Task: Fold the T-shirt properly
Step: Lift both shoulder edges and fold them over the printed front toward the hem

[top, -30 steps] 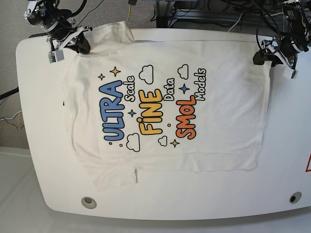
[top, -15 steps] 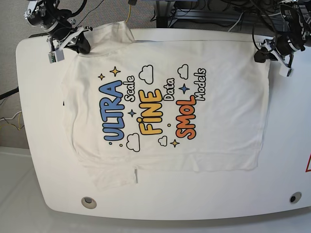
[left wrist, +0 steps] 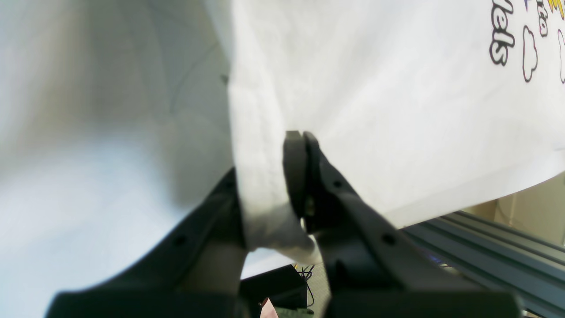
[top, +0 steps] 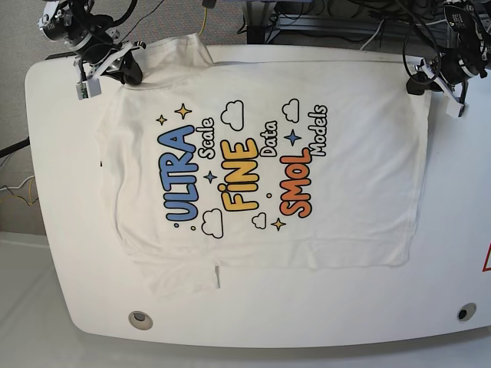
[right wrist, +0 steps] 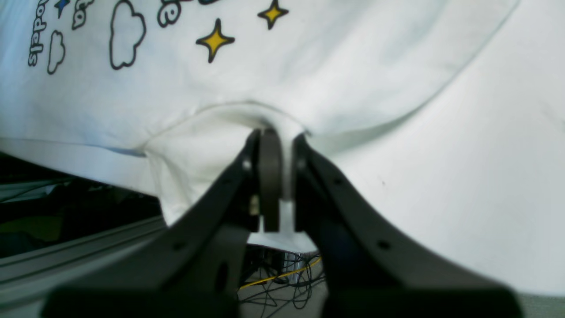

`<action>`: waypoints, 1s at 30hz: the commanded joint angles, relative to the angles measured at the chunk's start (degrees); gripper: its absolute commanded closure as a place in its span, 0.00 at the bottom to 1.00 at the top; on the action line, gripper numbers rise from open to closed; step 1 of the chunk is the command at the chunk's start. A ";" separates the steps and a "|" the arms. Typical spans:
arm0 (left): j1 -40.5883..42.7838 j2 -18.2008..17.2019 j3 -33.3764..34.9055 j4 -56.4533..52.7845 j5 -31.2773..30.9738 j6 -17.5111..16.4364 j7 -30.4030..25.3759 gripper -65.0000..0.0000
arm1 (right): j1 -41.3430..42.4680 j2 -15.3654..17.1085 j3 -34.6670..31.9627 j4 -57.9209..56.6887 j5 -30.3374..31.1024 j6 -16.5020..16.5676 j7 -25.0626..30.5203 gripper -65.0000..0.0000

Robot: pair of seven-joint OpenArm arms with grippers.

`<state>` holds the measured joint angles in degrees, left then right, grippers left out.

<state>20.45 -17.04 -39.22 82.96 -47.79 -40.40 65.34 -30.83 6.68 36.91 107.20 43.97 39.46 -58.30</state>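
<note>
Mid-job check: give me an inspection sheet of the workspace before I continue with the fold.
Surface: white table, rounded corners, two round holes near the front edge.
Job's things: T-shirt spread print-up, lower hem wrinkled.
Clutter: nothing seen.
Grippers: left gripper shut on a shirt corner; right gripper shut on the fabric by a sleeve.
Cables: tangled cables behind the table, one yellow.
Surroundings: aluminium framing past the far edge.
</note>
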 commanded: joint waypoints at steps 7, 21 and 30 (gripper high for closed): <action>0.26 -1.91 -3.81 4.65 2.65 0.40 4.77 0.96 | 0.63 0.75 0.33 1.24 1.44 0.54 1.03 1.00; -2.29 -1.73 -3.81 7.90 2.56 0.40 5.03 0.96 | 1.86 0.75 0.33 4.76 1.53 0.54 1.03 1.00; -4.75 -1.20 -3.81 7.90 2.56 0.40 5.03 0.96 | 2.65 0.49 0.33 4.85 1.62 0.54 -0.38 1.00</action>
<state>16.58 -17.28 -42.70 89.84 -44.42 -39.92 71.13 -28.27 6.63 36.86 110.89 44.38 39.64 -59.24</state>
